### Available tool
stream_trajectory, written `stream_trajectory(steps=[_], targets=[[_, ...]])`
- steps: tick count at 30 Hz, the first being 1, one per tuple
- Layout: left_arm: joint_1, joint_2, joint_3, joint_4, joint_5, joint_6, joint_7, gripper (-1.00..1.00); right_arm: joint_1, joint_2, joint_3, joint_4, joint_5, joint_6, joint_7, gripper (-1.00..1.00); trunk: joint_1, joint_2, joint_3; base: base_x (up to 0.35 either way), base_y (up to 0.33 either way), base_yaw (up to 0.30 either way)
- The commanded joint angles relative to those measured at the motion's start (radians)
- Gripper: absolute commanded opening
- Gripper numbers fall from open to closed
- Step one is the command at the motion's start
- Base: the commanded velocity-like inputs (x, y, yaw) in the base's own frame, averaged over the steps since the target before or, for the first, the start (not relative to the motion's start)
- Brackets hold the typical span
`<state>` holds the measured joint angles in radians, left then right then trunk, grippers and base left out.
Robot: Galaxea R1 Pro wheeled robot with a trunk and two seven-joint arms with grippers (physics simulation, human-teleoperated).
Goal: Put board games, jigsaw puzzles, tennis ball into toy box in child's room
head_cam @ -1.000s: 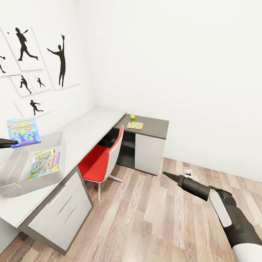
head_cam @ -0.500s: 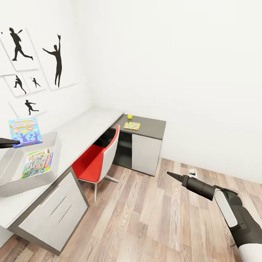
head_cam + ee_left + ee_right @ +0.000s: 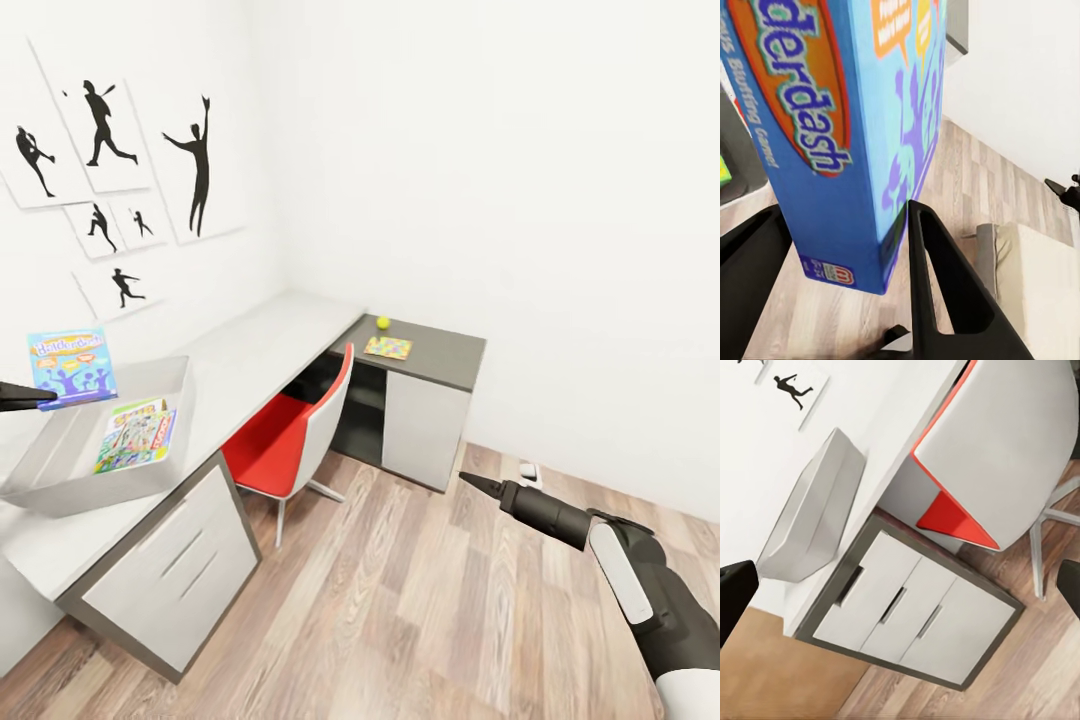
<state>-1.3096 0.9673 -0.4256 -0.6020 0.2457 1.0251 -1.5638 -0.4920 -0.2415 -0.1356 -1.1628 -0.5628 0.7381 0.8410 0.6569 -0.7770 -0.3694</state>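
The blue rectangular cardboard game box [image 3: 862,112] is showing the letters "derdash" in blue-purple letters on an orange oval. Some smaller prints on it are staying too blurred for reading.

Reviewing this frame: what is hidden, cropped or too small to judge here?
- Left end effector: head view's edge cuts off its arm.
- Flat blue printed board game box: left wrist view crops its title.
- Thin multicoloured jigsaw sheet: head view, too small to count sheets.
- Shallow pale grey toy box: right wrist view, wall hides contents.
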Motion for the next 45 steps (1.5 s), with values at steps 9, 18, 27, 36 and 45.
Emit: stream_trajectory(steps=[9,18,27,36,45], targets=[[-0.003,0.001,-0.049,0.001,0.003,0.005,-0.007,-1.00,0.001,-0.001,-0.001,0.000,-0.002,0.003,0.001,1.00,0.000,-0.001,-0.002,0.000,-0.060,0.078],[-0.003,0.001,-0.047,0.001,0.003,0.005,-0.007,-1.00,0.001,-0.001,-0.001,0.000,-0.002,0.003,0.001,1.00,0.000,-0.001,-0.002,0.070,-0.170,0.002],[-0.003,0.001,-0.047,0.001,0.003,0.007,-0.007,-1.00,0.001,0.000,-0.001,0.000,-0.002,0.003,0.001,1.00,0.000,-0.001,-0.002,0.113,-0.039,0.077],[-0.003,0.001,-0.044,0.001,0.003,0.007,-0.007,-1.00,0.001,0.001,0.001,0.000,-0.002,-0.007,0.001,1.00,0.000,-0.001,-0.002,0.149,-0.007,0.274],[-0.003,-0.002,-0.044,0.001,0.004,0.007,-0.007,-1.00,0.001,0.001,0.003,-0.044,-0.002,-0.008,-0.001,1.00,0.000,-0.001,-0.002,0.100,-0.168,0.288]])
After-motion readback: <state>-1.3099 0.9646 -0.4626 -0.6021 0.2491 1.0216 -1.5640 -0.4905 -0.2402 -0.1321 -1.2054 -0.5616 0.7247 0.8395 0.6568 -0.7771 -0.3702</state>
